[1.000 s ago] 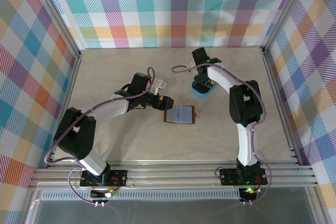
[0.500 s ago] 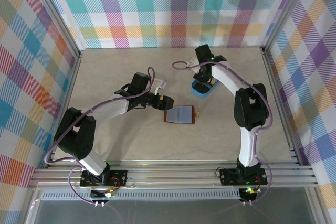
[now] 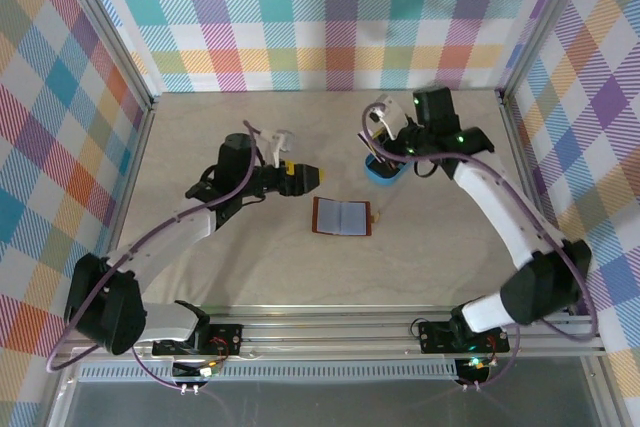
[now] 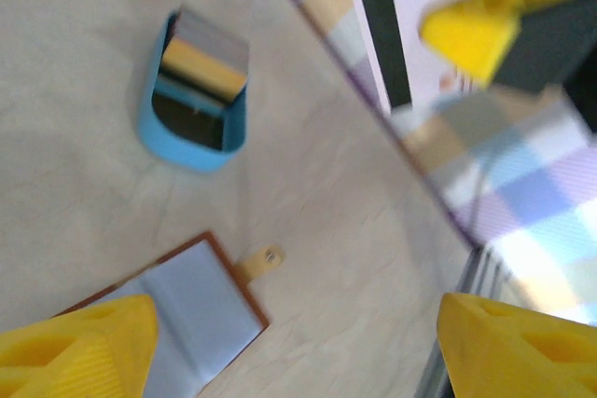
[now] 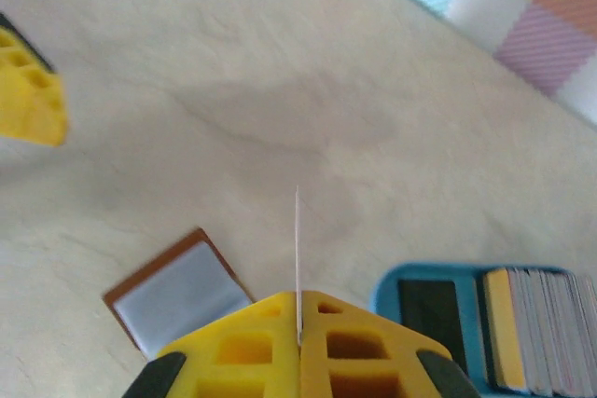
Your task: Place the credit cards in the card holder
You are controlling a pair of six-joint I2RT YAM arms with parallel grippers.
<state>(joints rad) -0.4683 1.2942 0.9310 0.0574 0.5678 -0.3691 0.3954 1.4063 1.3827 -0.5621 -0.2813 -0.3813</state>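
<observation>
One whitish credit card [image 5: 298, 230] is clamped edge-on between the shut fingers of the right tool [image 5: 298, 309], its free end sticking out well past the fingertips; the remaining credit cards [image 5: 541, 323] stand stacked in the blue tray [image 4: 187, 148], which the right tool hovers over. The card holder [image 3: 342, 217] lies open and flat on the bench [image 3: 250, 257], pale lining up and snap tab [image 4: 261, 260] pointing right; it sits nearer the arm bases than the tray, apart from it, and roughly between the two tools. The left tool [image 3: 305, 177] hangs with its fingers spread wide and nothing between them, just beyond the holder's far-left corner and not touching it.

Several things could go wrong from here, in my judgement; the card is pinched only near one end, so it may twist or slip when its free edge meets the leather; the holder lies loose on a smooth bench, so a push into a pocket may slide it away instead of seating the card, unless the left tool pins it first; the pocket mouths cannot be made out, so the card may land on the lining, not in a slot; and both tools converging on so small a thing risk knocking each other.
</observation>
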